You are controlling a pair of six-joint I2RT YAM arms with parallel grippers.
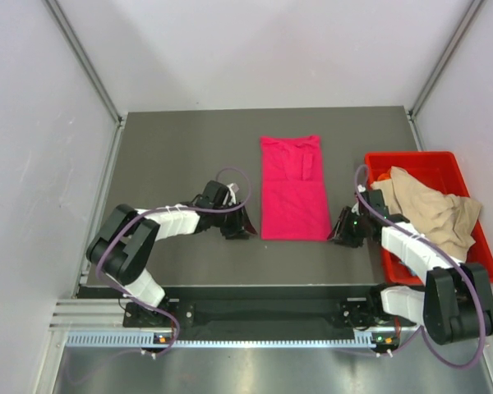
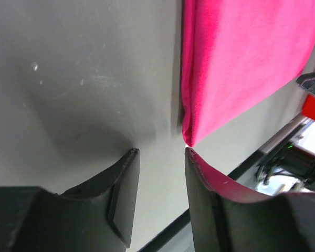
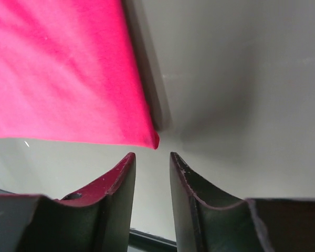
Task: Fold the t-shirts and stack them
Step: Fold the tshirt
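T-shirt (image 1: 293,193), pink, left gripper (image 2: 160,153), right gripper (image 3: 152,157) half-open, empty, beside its corners

Top view looks down on the whole table (image 1: 172,164); both wrist views, low and close, share the magenta shirt (image 1: 293,193).

Grey table (image 1: 181,156), matte surface. Red plastic bin (image 1: 411,156) sits at its right edge. Slotted metal rail (image 1: 255,338) runs along the near side.
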